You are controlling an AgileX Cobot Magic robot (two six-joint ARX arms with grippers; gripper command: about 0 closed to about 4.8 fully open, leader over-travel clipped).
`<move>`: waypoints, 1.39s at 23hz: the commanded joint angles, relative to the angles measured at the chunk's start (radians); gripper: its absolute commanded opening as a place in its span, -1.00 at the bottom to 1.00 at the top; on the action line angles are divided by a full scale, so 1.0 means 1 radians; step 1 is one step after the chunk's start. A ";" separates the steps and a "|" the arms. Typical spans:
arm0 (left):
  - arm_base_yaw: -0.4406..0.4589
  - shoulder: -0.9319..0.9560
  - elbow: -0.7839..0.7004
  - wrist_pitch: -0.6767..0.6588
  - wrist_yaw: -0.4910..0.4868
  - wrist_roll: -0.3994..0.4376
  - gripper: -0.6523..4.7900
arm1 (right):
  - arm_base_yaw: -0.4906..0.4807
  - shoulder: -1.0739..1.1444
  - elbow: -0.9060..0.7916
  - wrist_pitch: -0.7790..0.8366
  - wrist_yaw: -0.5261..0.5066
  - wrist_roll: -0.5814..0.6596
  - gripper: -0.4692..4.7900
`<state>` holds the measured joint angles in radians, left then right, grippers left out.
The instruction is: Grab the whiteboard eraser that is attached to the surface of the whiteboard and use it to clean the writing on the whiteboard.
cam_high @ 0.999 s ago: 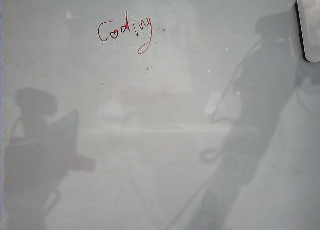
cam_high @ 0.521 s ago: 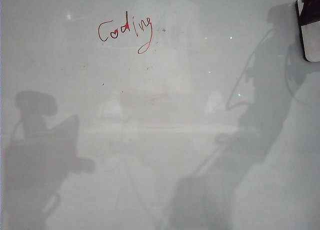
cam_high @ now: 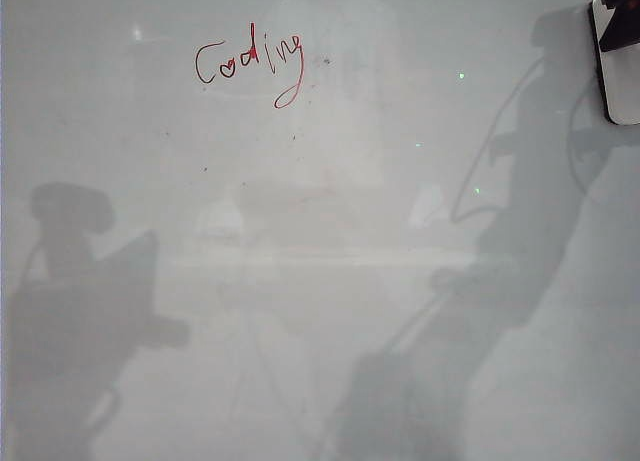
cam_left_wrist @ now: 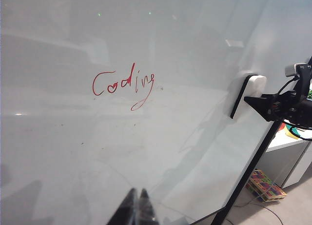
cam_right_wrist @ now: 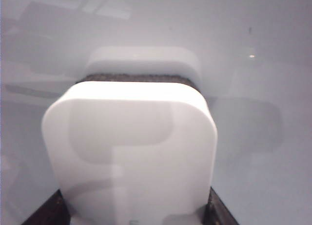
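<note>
The whiteboard (cam_high: pixel 320 281) fills the exterior view. The red writing "Coding" (cam_high: pixel 250 63) sits upper left of centre and also shows in the left wrist view (cam_left_wrist: pixel 124 84). The white whiteboard eraser (cam_high: pixel 622 81) clings to the board at the top right edge. My right gripper (cam_right_wrist: pixel 134 194) has a black finger against each side of the eraser (cam_right_wrist: pixel 131 137), whose dark felt edge lies on the board. The left wrist view shows that gripper (cam_left_wrist: pixel 253 100) at the eraser (cam_left_wrist: pixel 248 86). My left gripper (cam_left_wrist: pixel 138 192) is shut and empty, well below the writing and off the board.
Grey shadows of both arms fall on the board at lower left (cam_high: pixel 80 311) and right (cam_high: pixel 530 181). Beyond the board's edge, the left wrist view shows a black stand leg (cam_left_wrist: pixel 248 176), a white cabinet (cam_left_wrist: pixel 287 156) and a colourful mat (cam_left_wrist: pixel 265 183) on the floor.
My right gripper's black finger has come into the exterior view at the top right and moved onto the eraser. Its shadow shifted up the board. The left arm's shadow stayed put.
</note>
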<state>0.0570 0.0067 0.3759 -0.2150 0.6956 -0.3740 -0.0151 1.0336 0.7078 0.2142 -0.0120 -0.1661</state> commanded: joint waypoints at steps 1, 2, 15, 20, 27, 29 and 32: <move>0.000 0.000 0.005 0.006 -0.003 0.004 -0.78 | 0.038 -0.031 0.006 -0.003 -0.075 0.034 -0.07; 0.000 0.000 0.005 0.006 -0.003 0.004 -0.78 | 0.061 -0.042 0.006 -0.006 -0.064 0.034 -0.07; 0.001 0.000 0.005 0.006 -0.003 0.004 -0.78 | 0.631 -0.049 0.019 -0.008 0.449 0.031 -0.06; 0.001 0.000 0.005 0.007 -0.003 0.007 -0.78 | 0.816 0.133 0.157 -0.006 0.664 -0.019 -0.06; 0.001 0.000 0.008 0.047 -0.043 0.008 -0.78 | 0.890 0.491 0.474 0.000 0.698 -0.021 -0.05; 0.001 0.000 0.010 0.070 -0.103 0.008 -0.78 | 0.890 0.563 0.531 0.001 0.652 -0.021 -0.05; 0.001 0.000 0.010 0.097 -0.142 0.008 -0.78 | 0.893 0.661 0.605 0.001 0.599 -0.021 -0.05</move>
<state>0.0574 0.0067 0.3775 -0.1444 0.5766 -0.3706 0.8921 1.6615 1.2850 0.1734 0.6380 -0.1841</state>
